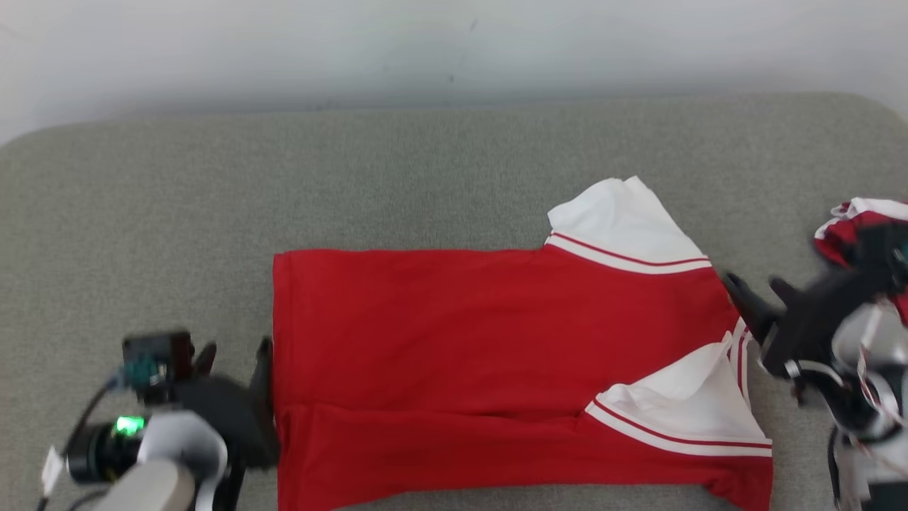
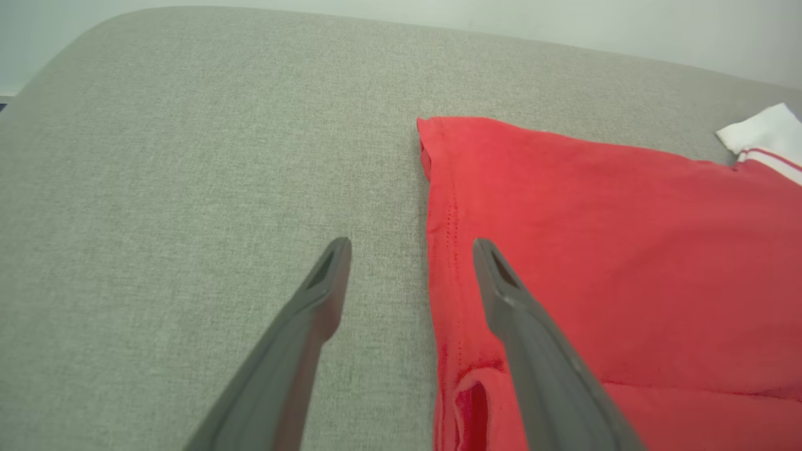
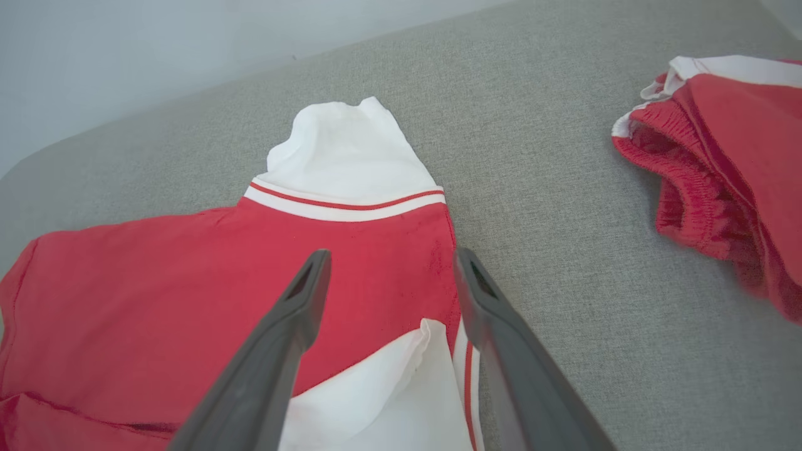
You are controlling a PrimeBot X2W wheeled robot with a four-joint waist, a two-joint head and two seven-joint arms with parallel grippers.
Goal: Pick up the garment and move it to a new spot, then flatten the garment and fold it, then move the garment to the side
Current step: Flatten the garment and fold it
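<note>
Left gripper (image 1: pixel 234 355) and right gripper (image 1: pixel 755 287), both spread wide and empty, straddle opposite ends of the laid-out red-and-white shirt (image 1: pixel 461 341), apparently poised for folding.

No writing, brand, number or sign can be read. The red fabric garment (image 1: pixel 461 355) with white, red-striped sleeves shows plain cloth with no legible print. A small white tag (image 1: pixel 51 470), well to the left of the garment, is too blurred to read.
</note>
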